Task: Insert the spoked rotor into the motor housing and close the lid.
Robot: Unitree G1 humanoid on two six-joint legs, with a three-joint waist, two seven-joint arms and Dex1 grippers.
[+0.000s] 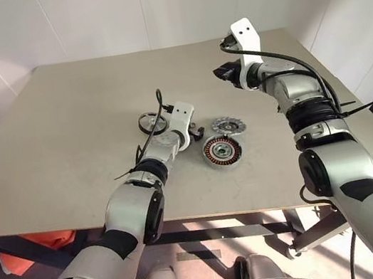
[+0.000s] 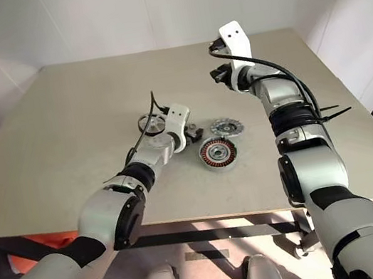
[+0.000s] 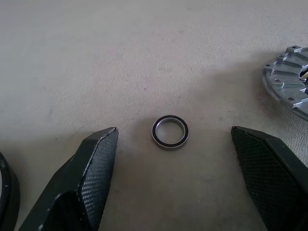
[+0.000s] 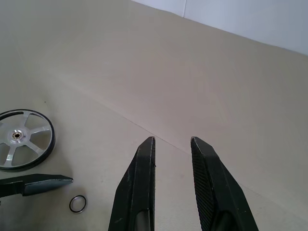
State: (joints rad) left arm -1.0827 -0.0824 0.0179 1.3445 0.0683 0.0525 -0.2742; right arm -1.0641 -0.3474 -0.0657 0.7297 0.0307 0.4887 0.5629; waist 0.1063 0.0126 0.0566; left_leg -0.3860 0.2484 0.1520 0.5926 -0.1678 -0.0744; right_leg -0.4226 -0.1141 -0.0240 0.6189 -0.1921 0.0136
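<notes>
With the left gripper (image 3: pixel 173 144) spread wide around a small ring (image 3: pixel 170 132) and the right gripper (image 4: pixel 173 159) held narrow and empty, the wheel (image 1: pixel 151 121) at the housing's (image 1: pixel 221 151) ten o'clock could be neglected.

Both arms wear glossy silver-grey shells with black joint bands; black cables loop past white wrist brackets. Each tool has textured black fingers (image 3: pixel 86 178).

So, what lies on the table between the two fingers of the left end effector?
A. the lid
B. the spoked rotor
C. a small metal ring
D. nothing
C: the left wrist view shows a small metal ring lying on the table between the open fingers of the left end effector.
</notes>
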